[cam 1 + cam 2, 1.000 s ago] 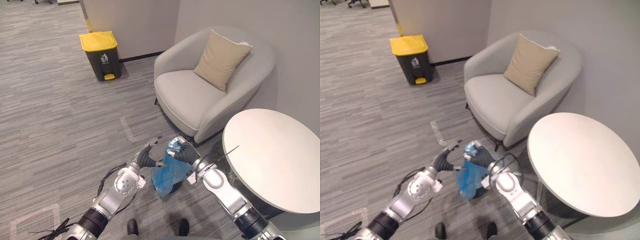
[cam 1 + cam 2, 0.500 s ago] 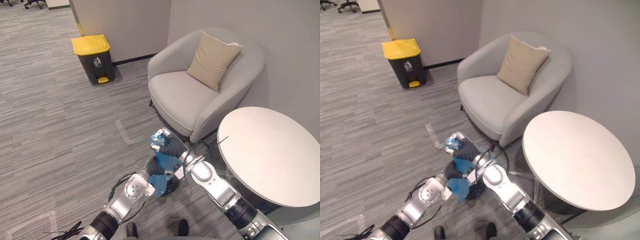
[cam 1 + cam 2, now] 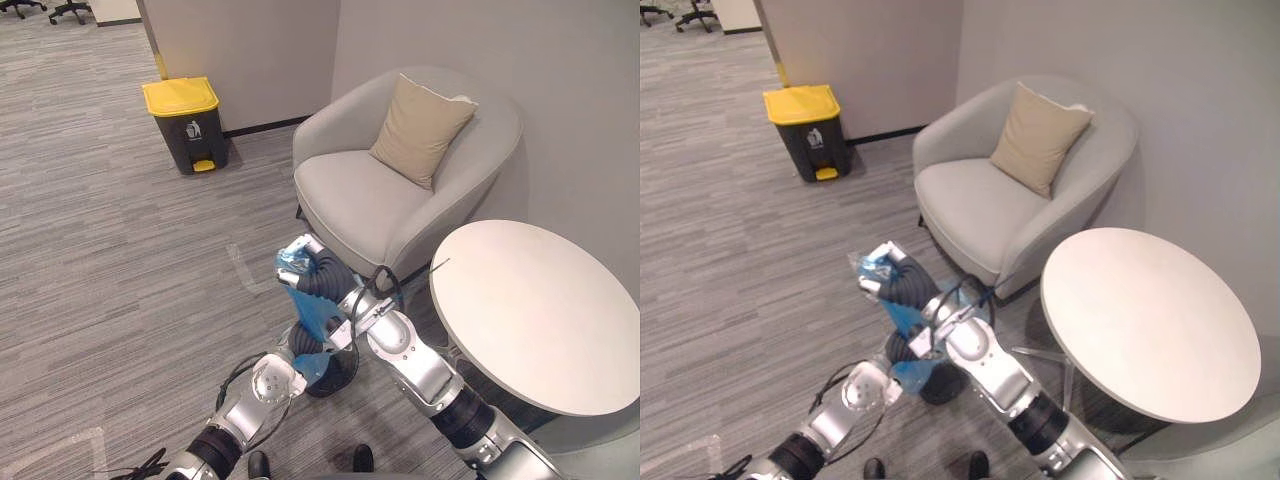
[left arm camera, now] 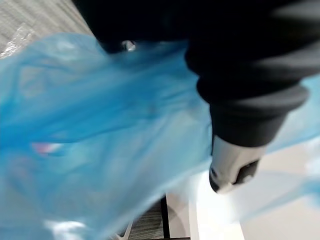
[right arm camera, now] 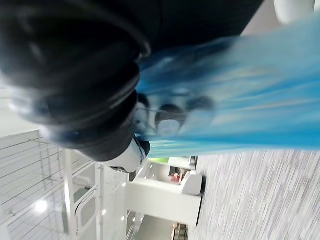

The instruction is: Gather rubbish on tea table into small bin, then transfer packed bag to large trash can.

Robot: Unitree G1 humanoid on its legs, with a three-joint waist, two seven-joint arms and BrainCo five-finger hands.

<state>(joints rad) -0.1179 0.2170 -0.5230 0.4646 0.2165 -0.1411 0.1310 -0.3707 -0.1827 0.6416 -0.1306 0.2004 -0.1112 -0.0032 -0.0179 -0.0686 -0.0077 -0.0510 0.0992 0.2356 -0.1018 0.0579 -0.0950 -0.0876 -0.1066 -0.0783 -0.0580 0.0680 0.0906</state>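
R hand (image 3: 318,278): fingers curled round neck of blue bag (image 3: 311,316), held above small black bin (image 3: 342,372) beside round table (image 3: 540,310). L hand (image 3: 292,350) at bag's lower end; fingers' state can't be told. Yellow-lidded trash can (image 3: 187,125) well apart

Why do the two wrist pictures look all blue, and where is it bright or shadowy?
Left wrist view: the blue bag hangs right against the camera, with light glowing through it. Right wrist view: the same bag crosses the picture, and small lamps glare past it. Left eye view: soft, even light; the round table throws a dark shadow on the floor beneath.
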